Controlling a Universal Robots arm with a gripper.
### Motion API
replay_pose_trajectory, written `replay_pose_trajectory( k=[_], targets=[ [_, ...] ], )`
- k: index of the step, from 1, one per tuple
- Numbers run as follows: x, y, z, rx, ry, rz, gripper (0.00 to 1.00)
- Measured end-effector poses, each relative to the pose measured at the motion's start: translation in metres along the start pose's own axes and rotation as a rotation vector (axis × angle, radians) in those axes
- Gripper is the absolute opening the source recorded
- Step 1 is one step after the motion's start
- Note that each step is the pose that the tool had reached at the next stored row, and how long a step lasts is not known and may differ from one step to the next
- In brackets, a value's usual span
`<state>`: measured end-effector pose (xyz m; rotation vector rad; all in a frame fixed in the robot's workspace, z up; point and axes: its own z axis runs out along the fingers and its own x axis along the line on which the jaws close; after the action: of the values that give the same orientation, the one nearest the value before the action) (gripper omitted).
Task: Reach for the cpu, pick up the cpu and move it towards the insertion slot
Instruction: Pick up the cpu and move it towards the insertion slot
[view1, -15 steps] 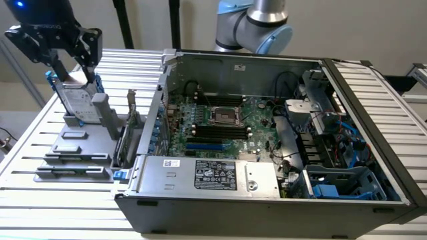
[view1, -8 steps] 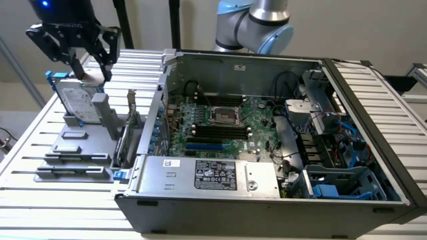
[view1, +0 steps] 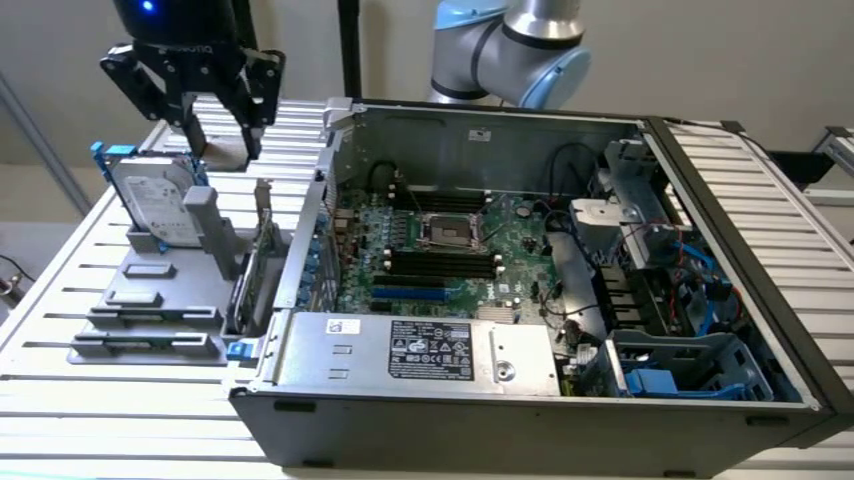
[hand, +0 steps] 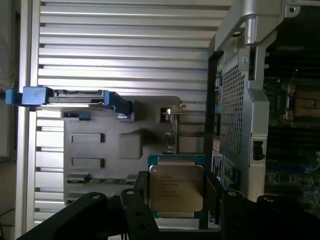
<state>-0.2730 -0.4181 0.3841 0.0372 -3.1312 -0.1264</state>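
Wrist view has the jaws clamped on the cpu (hand: 176, 185) by its edges above the worktop (hand: 125, 45), outside the case (hand: 240, 115) and well apart from the insertion slot (hand: 306, 106); such a thin grip could let it tilt or slip.

We see a table (view1: 80, 440) built of ribbed grey aluminium slats, its surface reflecting bright light. Behind it we note a plain pale wall (view1: 721, 50).

Exterior view high over case (view1: 400, 405), wrist view close behind claw (hand: 177, 200), both showing motherboard (view1: 523, 238)
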Motion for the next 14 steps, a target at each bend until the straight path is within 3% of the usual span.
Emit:
replay_pose_trajectory(
  k=[14],
  targets=[
    [-0.064,-0.0012,-0.0036,-0.0097,0.0008,0.000,0.55]
  ],
)
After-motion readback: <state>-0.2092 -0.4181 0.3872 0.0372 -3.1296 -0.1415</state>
